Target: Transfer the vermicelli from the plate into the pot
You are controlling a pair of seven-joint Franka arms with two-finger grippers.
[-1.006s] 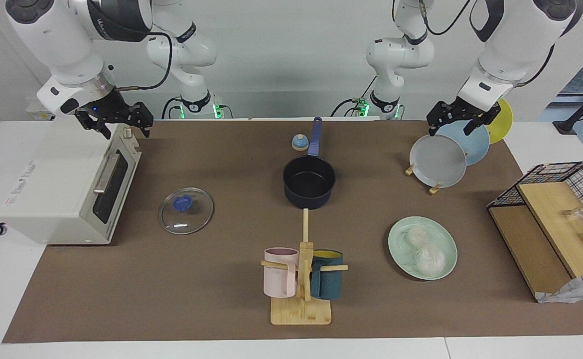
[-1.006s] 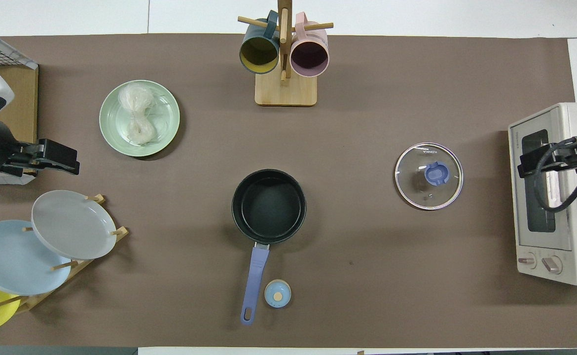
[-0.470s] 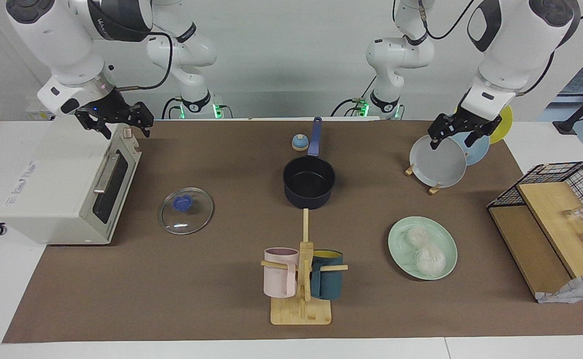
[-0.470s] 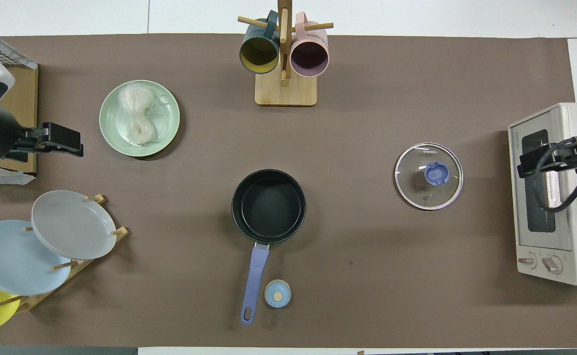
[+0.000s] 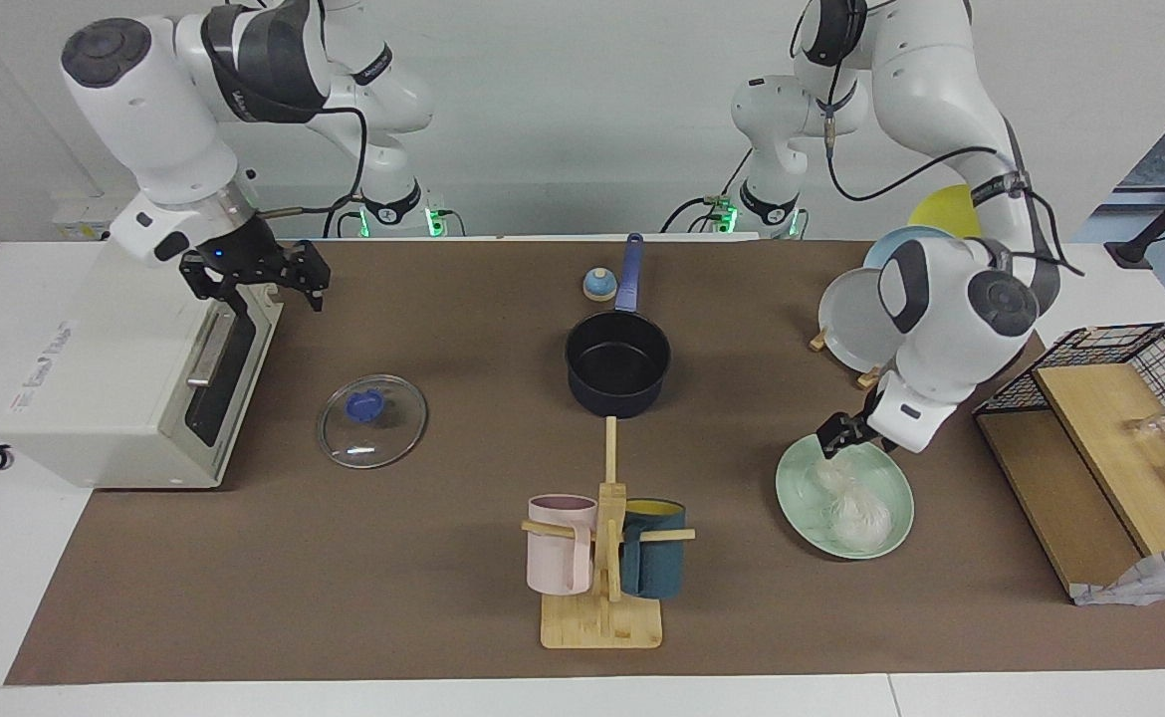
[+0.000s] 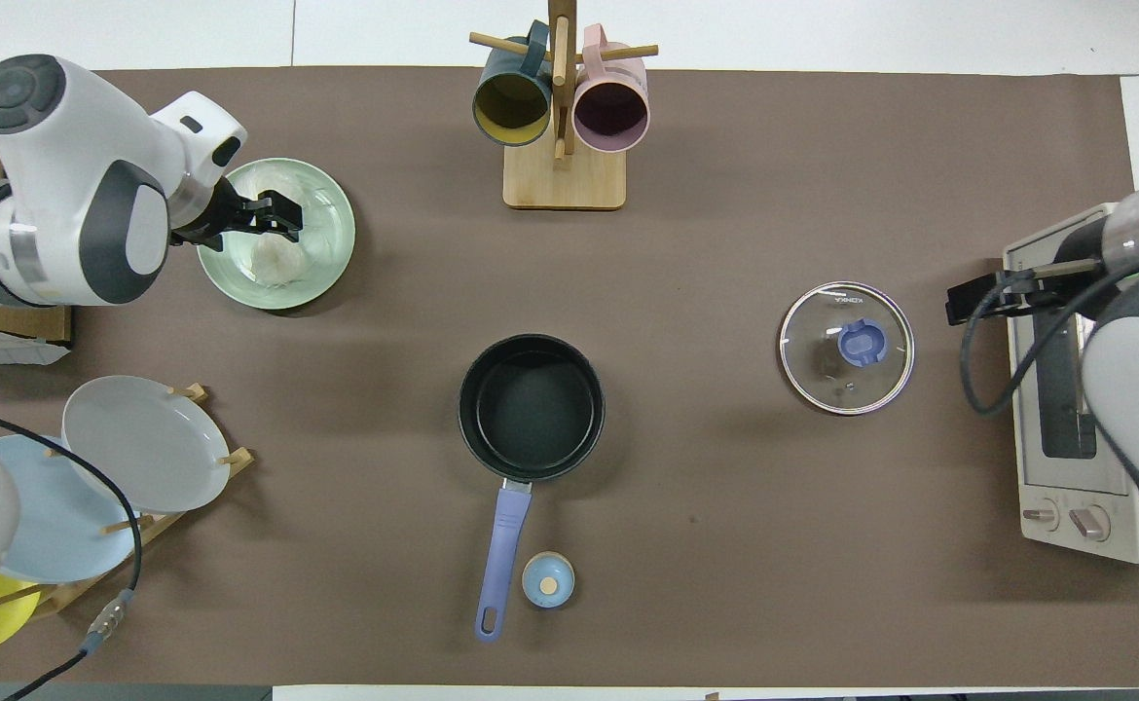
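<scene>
The mint-green plate lies toward the left arm's end of the table, with two whitish vermicelli nests on it. In the overhead view the plate and one nest show beside the arm. My left gripper is open and low over the nest nearer the robots; contact cannot be told. The dark navy pot stands empty mid-table, its blue handle toward the robots. My right gripper is open and moves over the toaster oven's front.
A glass lid lies between pot and toaster oven. A mug tree with pink and teal mugs stands farther from the robots than the pot. A plate rack and a wire basket stand near the mint plate. A small blue knob sits beside the handle.
My left arm has swung from over the plate rack down to the mint-green plate. My right gripper has shifted slightly toward the table's middle, off the toaster's top.
</scene>
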